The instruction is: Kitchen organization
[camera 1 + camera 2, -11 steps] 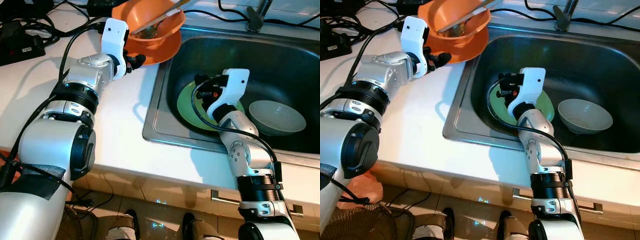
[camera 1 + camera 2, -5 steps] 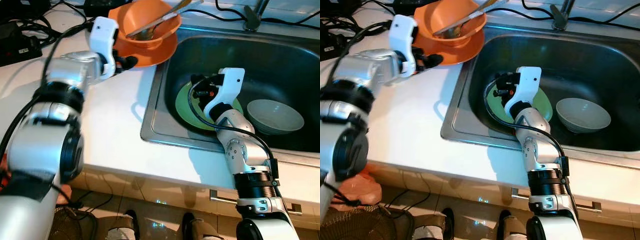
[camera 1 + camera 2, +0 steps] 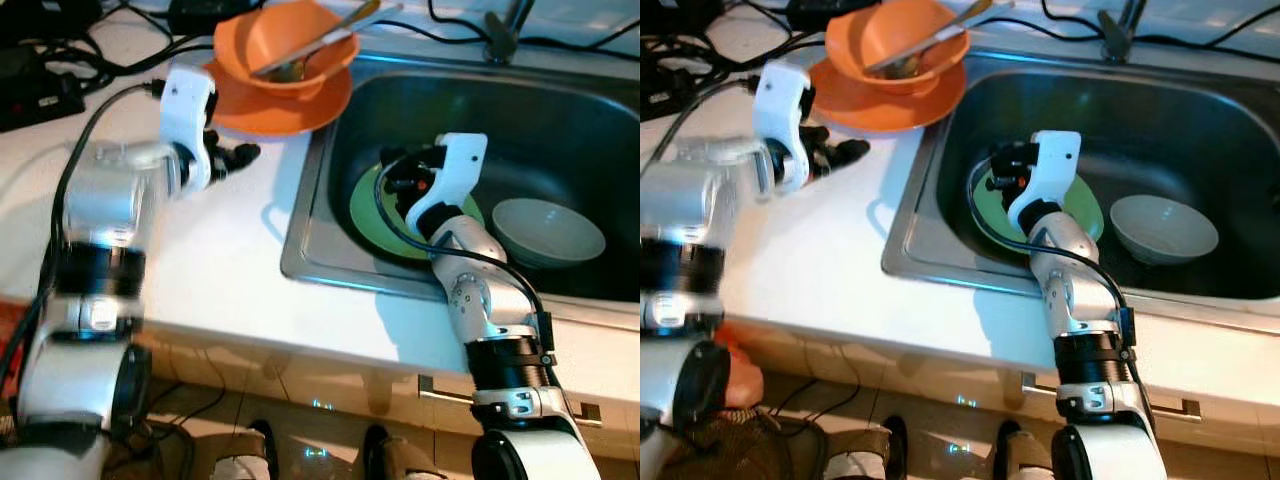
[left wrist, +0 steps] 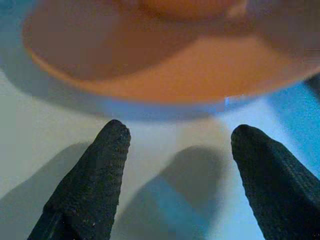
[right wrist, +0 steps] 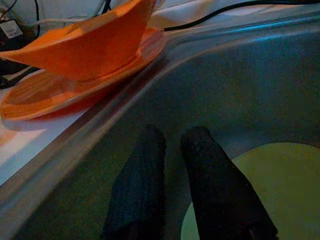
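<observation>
With the orange plate (image 3: 285,100) ahead of your spread left gripper (image 4: 175,150), keep the nearly closed, empty right gripper (image 5: 172,150) still over the green plate (image 3: 375,205).

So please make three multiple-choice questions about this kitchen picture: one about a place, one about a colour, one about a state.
1. Where does the orange bowl stand?
A. on the orange plate
B. in the sink
C. on the floor

2. What colour is the plate in the sink?
A. red
B. green
C. black

3. How is the left gripper?
A. shut on the plate
B. holding a spoon
C. open

Answers: 1 A, the bowl rests on the plate on the counter. 2 B, the plate under the right gripper is green. 3 C, its fingers stand apart, off the orange plate.
</observation>
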`<state>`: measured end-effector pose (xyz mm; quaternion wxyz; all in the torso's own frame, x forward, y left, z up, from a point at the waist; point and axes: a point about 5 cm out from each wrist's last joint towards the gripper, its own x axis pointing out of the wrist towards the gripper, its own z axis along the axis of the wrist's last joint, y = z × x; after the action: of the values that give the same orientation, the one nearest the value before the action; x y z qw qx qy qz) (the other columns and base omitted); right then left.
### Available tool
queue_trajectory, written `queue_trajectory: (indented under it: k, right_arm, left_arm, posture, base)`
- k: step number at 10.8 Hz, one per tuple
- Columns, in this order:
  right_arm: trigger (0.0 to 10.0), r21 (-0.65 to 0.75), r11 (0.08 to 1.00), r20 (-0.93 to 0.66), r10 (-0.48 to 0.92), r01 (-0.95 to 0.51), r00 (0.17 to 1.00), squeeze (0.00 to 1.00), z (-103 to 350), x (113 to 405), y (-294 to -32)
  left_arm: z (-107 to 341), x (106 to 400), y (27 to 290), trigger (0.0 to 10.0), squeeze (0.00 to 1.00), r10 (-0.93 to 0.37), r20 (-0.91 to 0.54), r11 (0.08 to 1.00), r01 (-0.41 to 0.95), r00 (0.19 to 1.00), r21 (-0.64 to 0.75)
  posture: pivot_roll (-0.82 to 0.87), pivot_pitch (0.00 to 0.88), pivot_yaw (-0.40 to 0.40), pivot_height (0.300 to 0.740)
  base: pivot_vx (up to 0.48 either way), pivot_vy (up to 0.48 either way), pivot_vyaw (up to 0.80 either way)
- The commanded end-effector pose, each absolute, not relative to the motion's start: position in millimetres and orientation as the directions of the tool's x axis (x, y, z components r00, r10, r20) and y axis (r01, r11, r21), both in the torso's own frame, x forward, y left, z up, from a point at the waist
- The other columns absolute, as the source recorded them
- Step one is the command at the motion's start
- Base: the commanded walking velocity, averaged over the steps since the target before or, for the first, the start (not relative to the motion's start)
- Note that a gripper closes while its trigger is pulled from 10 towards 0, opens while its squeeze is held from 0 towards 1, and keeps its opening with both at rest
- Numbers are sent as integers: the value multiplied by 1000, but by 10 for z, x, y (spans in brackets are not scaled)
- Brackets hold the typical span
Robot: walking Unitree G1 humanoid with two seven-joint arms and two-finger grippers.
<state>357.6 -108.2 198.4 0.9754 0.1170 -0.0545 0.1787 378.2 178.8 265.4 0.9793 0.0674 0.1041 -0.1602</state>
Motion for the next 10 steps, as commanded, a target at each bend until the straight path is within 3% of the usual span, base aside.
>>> queue_trajectory:
  k: [1, 5, 10]
  right_arm:
    - [10000, 243, 899, 112, 347, -365, 931, 0, 1846, 3569, -1047]
    - [10000, 248, 899, 109, 346, -362, 932, 0, 1815, 3539, -1068]
    - [10000, 249, 899, 106, 343, -359, 933, 0, 1798, 3489, -1070]
  left_arm:
    - [2908, 3740, 1696, 10000, 0, -320, -74, 939, 327, 945, 108]
    - [3312, 3554, 1548, 10000, 0, -346, 83, 931, 332, 934, 148]
    - [3053, 3853, 1583, 10000, 0, -269, -58, 956, 274, 961, 102]
  posture:
    - [126, 217, 15, 740]
    - [118, 233, 13, 740]
    - [90, 253, 23, 740]
  base:
    - [0, 0, 0]
    - [0, 0, 0]
    - [0, 0, 0]
